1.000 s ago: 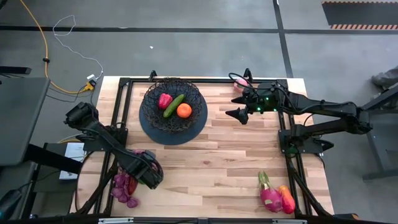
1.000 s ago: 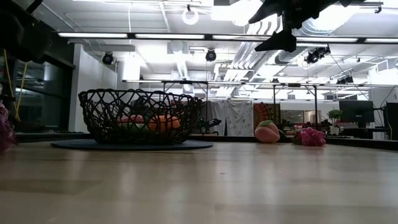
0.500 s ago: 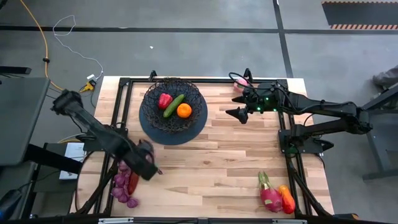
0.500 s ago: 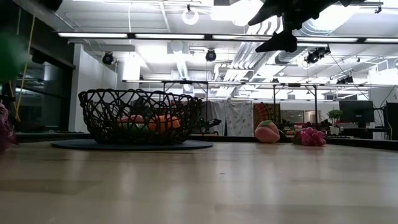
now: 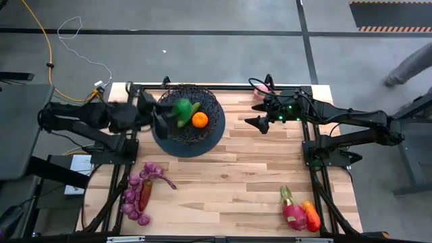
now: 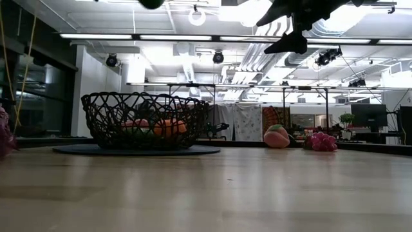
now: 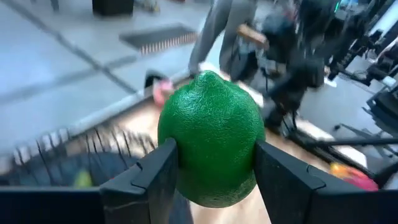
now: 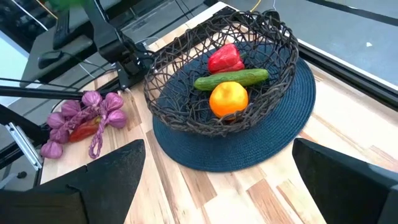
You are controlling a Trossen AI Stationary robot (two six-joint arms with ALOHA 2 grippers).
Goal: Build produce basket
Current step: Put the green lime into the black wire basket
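1. Now a green lime [image 7: 210, 146] is pinched between the two fingers of the left tool [image 5: 162, 116], so it can be carried without slipping.
2. The lime is held up in the air over the left side of the basket [image 5: 187, 111]; from there it can be let go and fall inside.
3. The basket is set on a round dark mat [image 5: 165, 145] at the far side of the wooden surface [image 5: 236, 175], between the two arms, so it is probably easy for both to reach.
4. Three things are already lying in the basket: a red fruit [image 8: 225, 57], a green cucumber [image 8: 231, 78] and an orange [image 8: 228, 99].
5. The right tool [image 5: 259, 102] is held high, just right of the basket, with its fingers spread wide and nothing between them. It seems to be waiting there, out of the way.
6. More produce is left on the surface: purple bulbs on a braided string with something red among them at the near left, a pink and a red-orange fruit [image 5: 300, 214] at the near right, and a pink fruit [image 5: 260, 90] at the far edge by the right arm.
7. The job is judged to be about half done, since so many pieces are still outside.
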